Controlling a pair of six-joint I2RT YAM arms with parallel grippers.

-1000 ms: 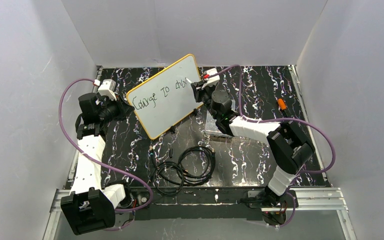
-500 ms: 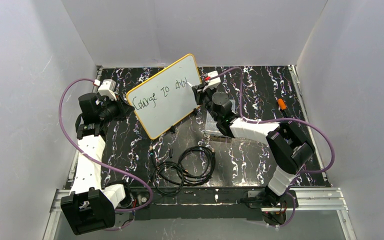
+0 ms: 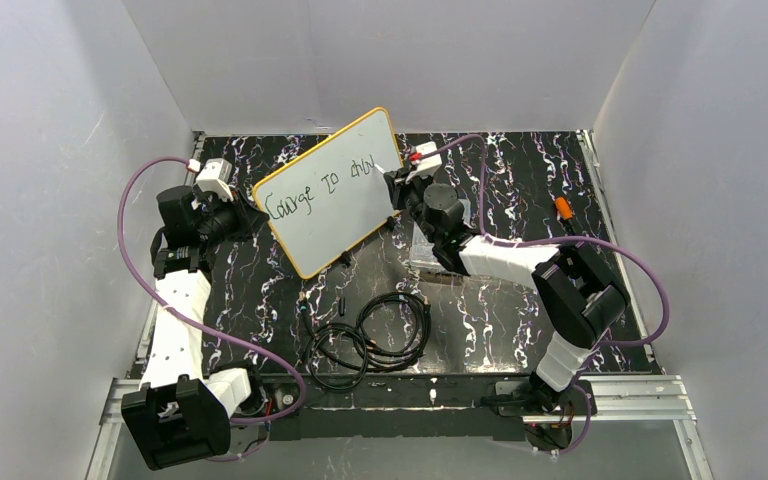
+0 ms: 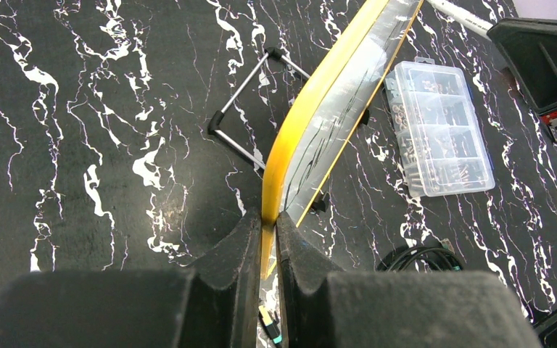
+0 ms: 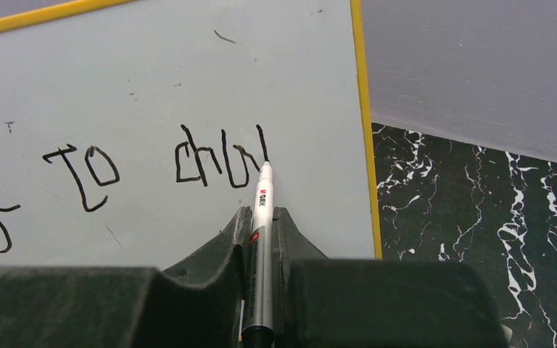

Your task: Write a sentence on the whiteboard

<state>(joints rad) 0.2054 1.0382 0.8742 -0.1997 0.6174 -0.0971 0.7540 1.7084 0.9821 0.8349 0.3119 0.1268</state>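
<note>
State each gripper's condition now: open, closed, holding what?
Left gripper: closed on the rim of the whiteboard.
Right gripper: closed on a marker, its tip touching the whiteboard.

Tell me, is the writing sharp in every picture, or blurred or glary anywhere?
Right wrist view: the sentence is crisp on the whiteboard, evenly lit. Left wrist view: it is edge-on, glossy with reflections, writing unreadable. Top view: small but legible, no glare.
</note>
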